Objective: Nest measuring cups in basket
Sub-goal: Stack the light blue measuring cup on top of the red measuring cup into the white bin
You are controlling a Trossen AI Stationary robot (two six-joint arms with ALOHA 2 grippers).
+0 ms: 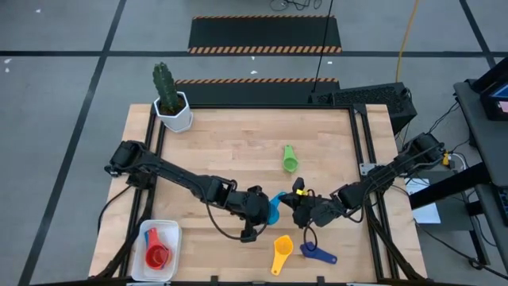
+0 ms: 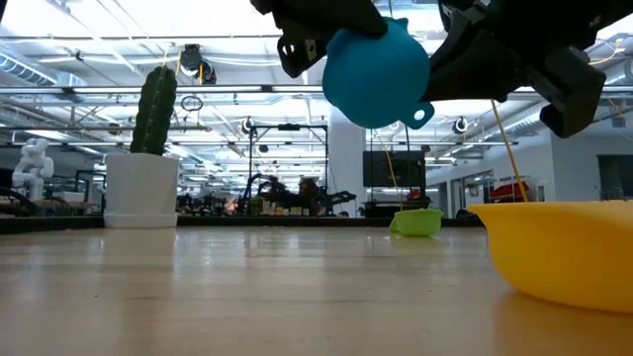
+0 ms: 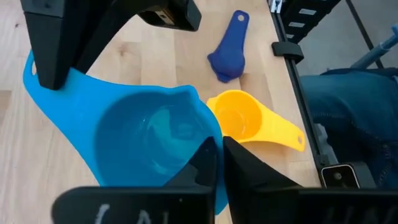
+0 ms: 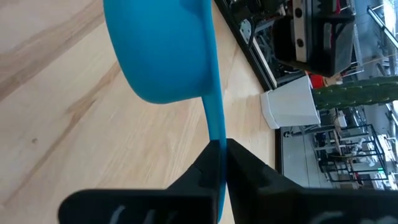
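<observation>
above bare tabletop, light blue cup

Wooden table, cactus pot, basket, green cup, yellow cup, dark blue cup

Low view: a light blue plastic measuring cup hangs above the wooden table among dark gripper parts — yellow plastic cup nearest, small green cup beyond, white potted cactus far off.

Basket at front left, cups nested inside. Potted cactus at back left, lone cup right of centre. Two more cups near front edge, side by side.
</observation>
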